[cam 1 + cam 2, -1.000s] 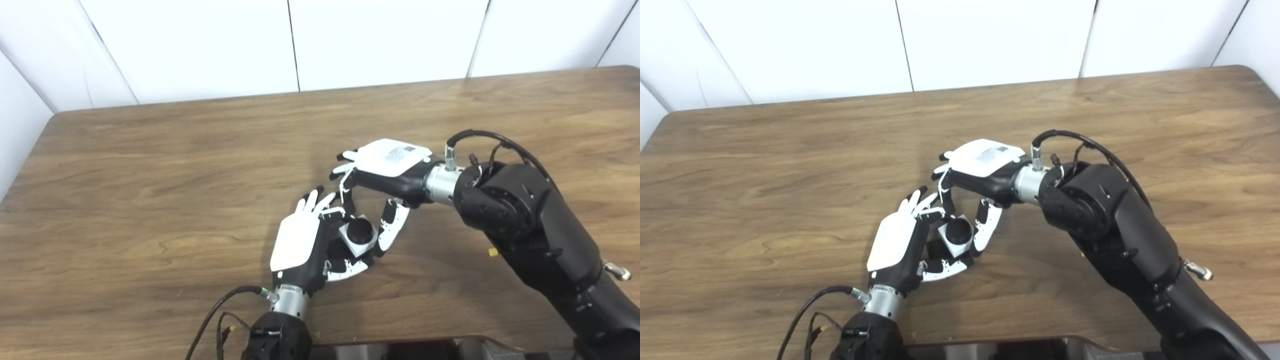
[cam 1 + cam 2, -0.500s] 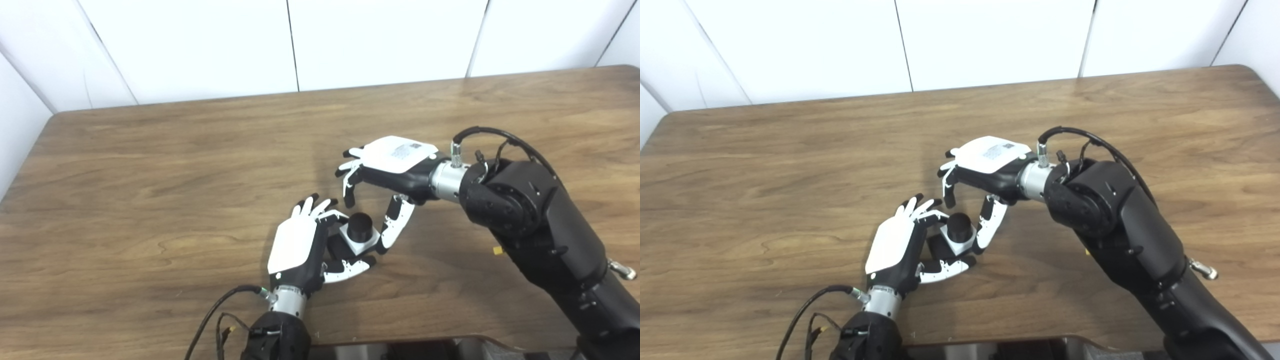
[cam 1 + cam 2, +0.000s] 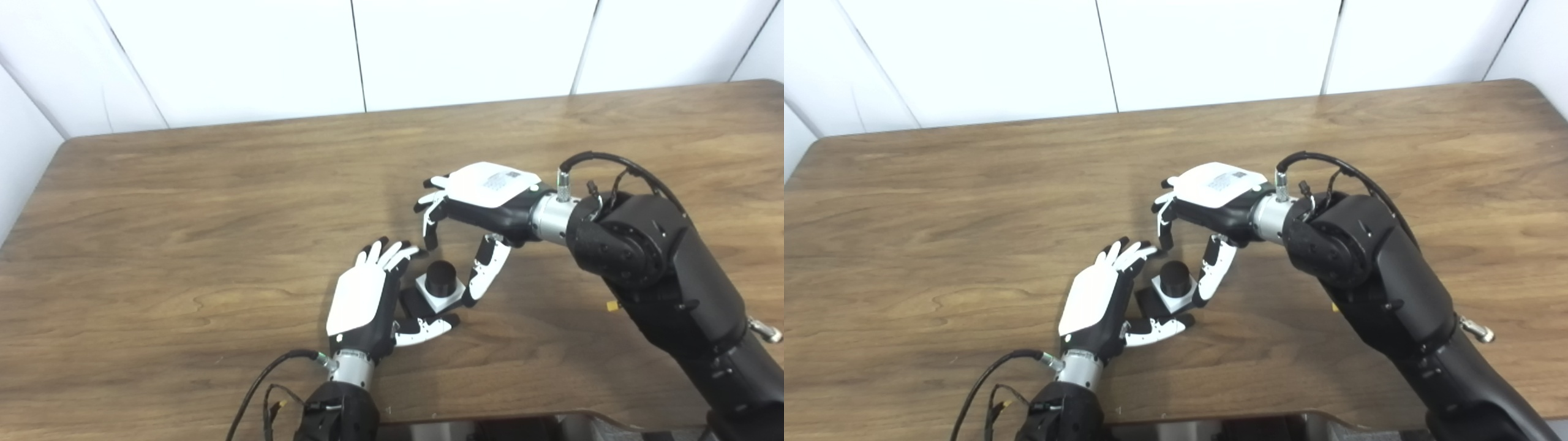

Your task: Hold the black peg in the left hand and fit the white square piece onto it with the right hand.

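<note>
The black peg [image 3: 442,277] stands upright through the white square piece [image 3: 442,296]; the two sit joined on the wooden table [image 3: 184,245]. My left hand [image 3: 367,294] is just left of them with its fingers spread apart and holds nothing; its thumb lies below the piece. My right hand [image 3: 478,202] hovers above and behind them with its fingers apart, and its thumb hangs down at the piece's right edge. The pair also shows in the right eye view [image 3: 1176,283].
A small yellow bit [image 3: 610,305] is attached to my right forearm [image 3: 661,269]. A black cable [image 3: 269,373] loops from my left wrist near the table's front edge.
My right hand has let go of the white piece and lifted up and to the right. My left hand's fingers have opened off the peg, and the joined pair now rests on the table.
</note>
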